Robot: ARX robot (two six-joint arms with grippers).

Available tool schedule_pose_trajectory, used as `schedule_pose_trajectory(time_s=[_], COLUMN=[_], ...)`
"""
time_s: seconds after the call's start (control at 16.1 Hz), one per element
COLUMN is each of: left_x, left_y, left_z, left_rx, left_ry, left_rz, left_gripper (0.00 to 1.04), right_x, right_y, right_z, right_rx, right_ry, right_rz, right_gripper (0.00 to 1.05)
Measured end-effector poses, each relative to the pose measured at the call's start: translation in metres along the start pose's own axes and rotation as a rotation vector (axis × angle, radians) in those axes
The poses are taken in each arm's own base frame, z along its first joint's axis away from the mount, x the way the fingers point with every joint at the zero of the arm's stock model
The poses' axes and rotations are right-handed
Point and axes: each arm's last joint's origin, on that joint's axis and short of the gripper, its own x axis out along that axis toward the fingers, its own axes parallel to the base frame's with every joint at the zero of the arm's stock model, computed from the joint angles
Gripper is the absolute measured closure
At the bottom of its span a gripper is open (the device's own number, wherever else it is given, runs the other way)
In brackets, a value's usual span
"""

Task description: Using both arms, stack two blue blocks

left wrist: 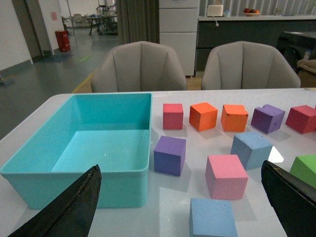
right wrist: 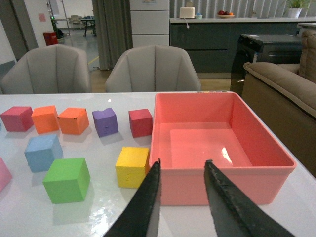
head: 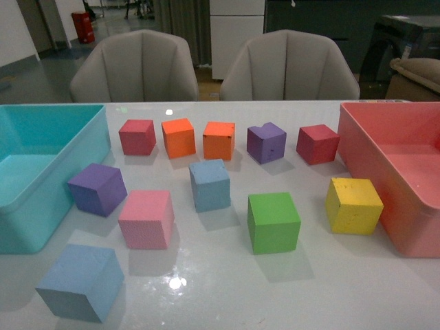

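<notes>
Two blue blocks sit flat on the white desk [head: 385, 289], well apart. The far block [head: 210, 184] is mid-desk, behind and between the pink cube [head: 146, 218] and green cube [head: 273, 221]. The near block [head: 80, 282] is at the front left, just before the pink cube, near the teal bin [head: 41, 199]. The left gripper [left wrist: 180, 168] hangs above the desk's near edge, fingers [left wrist: 74, 207] spread wide, holding nothing. The right gripper [right wrist: 183, 163] faces the red bin [right wrist: 256, 170], fingers [right wrist: 143, 207] narrowly parted, holding nothing.
</notes>
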Motion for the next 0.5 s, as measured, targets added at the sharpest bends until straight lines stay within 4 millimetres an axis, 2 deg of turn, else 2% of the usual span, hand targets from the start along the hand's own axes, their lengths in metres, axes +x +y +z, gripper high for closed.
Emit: schedule_pose_trajectory(time_s=[0.25, 0.37, 0.44, 0.5], left_x=[0.0, 0.0, -0.001, 0.001], left_y=[0.0, 0.0, -0.0011, -0.0045], left_z=[0.0, 0.0, -0.0017, 0.0043], left_rx=[0.0, 0.0, -0.005, 0.017], left_ry=[0.0, 0.0, 0.132, 0.263], left_rz=[0.0, 0.0, 0.042, 0.076], left_gripper=[0.07, 0.07, 0.07, 0.07], right_x=[0.0, 0.0, 0.0, 0.0], right_y=[0.0, 0.0, 0.0, 0.0], right_z=[0.0, 0.0, -0.0001, 0.0], right_rx=[0.0, 0.0, 0.0, 0.0], right_ry=[0.0, 0.0, 0.001, 0.0], right_rz=[0.0, 0.0, 0.0, 0.0], right_gripper=[0.42, 0.18, 0.07, 0.06])
